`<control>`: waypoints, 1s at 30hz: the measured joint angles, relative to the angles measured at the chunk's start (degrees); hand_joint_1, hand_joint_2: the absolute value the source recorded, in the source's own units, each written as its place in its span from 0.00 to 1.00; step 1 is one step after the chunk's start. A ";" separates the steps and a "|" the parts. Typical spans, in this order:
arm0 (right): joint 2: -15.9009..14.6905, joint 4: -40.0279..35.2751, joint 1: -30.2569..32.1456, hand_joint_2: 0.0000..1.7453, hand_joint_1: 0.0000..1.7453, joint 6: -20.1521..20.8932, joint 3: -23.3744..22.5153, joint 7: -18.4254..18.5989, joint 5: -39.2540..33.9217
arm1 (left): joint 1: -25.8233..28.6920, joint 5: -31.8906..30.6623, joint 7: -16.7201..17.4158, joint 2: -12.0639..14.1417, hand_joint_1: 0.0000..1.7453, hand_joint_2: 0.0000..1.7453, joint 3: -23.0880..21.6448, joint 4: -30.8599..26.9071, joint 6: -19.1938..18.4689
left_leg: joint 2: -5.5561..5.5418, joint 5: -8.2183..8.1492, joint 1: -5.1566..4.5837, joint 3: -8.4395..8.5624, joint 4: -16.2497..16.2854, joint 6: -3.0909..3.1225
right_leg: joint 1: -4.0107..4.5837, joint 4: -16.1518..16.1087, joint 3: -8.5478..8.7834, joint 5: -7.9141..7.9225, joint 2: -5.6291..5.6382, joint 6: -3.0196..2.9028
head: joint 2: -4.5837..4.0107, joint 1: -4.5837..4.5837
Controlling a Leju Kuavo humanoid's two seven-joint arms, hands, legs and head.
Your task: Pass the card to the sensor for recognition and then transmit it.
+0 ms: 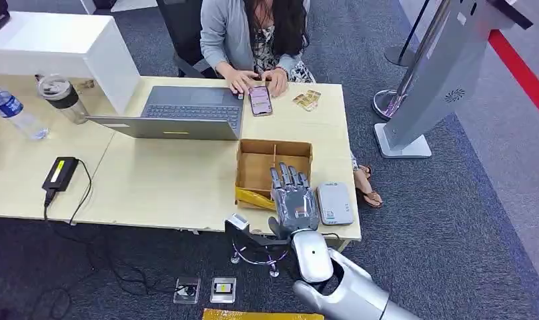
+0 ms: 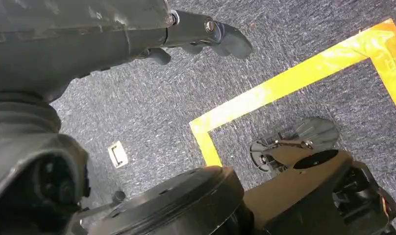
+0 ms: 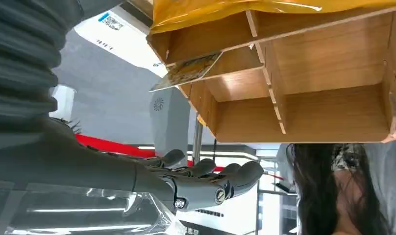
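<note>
Right hand [image 1: 294,200]: nearest; fingers [image 3: 235,175] released, straight, holding nothing.
Card [image 3: 188,72]: at twelve o'clock, inside wooden box [image 1: 256,169], long axis crosswise.
Left hand [image 2: 206,34]: hanging over floor, fingers' state unclear.

A person [image 1: 253,30] sits at the far side behind an open laptop [image 1: 180,113]; a water bottle [image 1: 13,110] and tumbler [image 1: 61,97] stand far left.

No legible text; QR-style label on white reader [image 3: 110,22] too small to read.
</note>
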 joint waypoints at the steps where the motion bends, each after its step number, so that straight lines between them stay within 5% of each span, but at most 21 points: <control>1: -0.06 0.19 -0.10 1.00 0.00 -0.13 0.04 0.11 0.00 | 0.00 0.02 0.02 0.00 0.00 0.00 0.00 0.00 0.02 | 0.00 0.00 0.00 0.00 0.00 0.00 | 0.00 0.00 0.00 0.00 0.00 0.00 | 0.00 0.00; 30: 1.49 6.43 -1.45 1.00 0.00 -0.57 0.72 0.20 -0.15 | -0.14 -0.02 0.20 0.00 0.00 0.00 0.00 0.00 -0.68 | 0.00 0.00 0.00 0.00 0.00 0.00 | 0.00 0.00 0.00 0.00 0.00 0.00 | 0.00 0.00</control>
